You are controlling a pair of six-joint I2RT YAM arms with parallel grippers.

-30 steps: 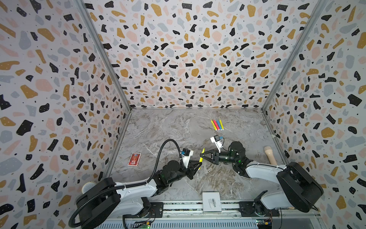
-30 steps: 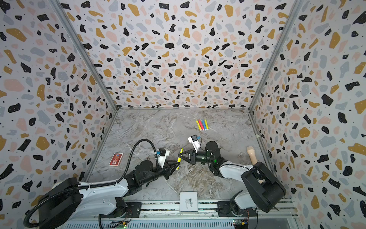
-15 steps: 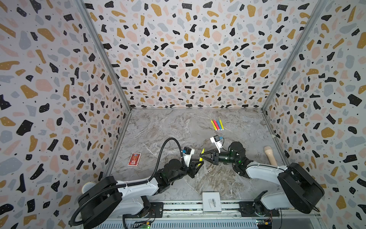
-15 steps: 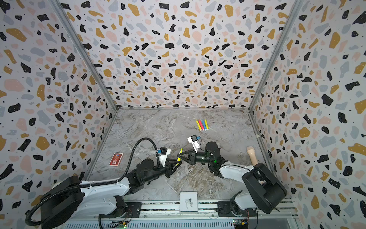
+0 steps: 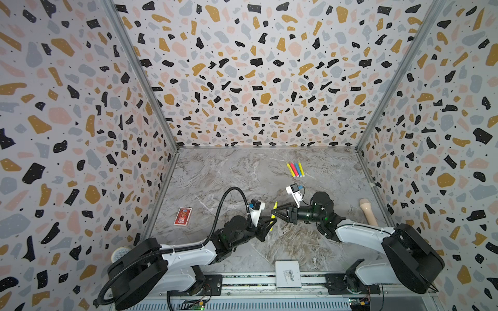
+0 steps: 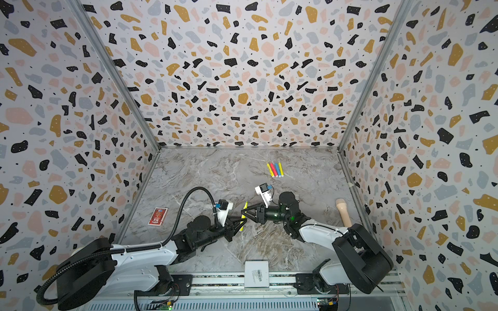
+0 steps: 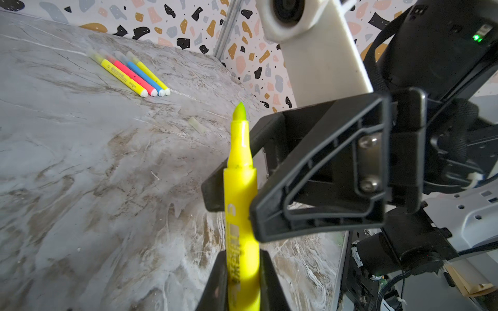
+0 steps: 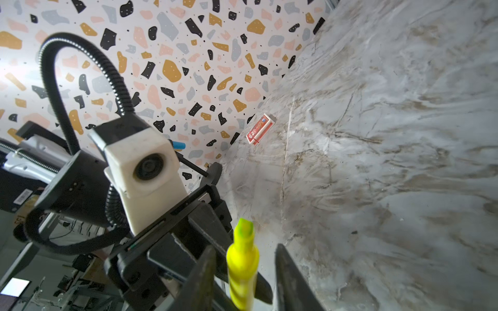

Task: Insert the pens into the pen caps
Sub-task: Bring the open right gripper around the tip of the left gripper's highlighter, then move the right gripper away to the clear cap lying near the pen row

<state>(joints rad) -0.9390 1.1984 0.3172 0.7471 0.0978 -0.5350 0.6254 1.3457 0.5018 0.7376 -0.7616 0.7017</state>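
**One yellow pen clamped, tip bare**

One bright yellow pen sits in the left hand, whose fingers are pressed together on the lower barrel. In both top views its long axis runs front to back above the middle of the table, leaning slightly to the right. The uncapped felt tip is at the far end, toward the back wall. The right hand reaches in from the right at the pen's upper barrel. Its fingers stand apart, one on each side, and the right wrist view shows a gap between each finger and the pen.

Four more pens lie side by side, touching, near the back right of the table: yellow, pink-red, blue, yellow. Their axes are parallel, with the clear-capped ends toward the back wall and the white ends toward the front. A loose clear cap lies flat on the table between that row and the hands, well apart from the held pen.
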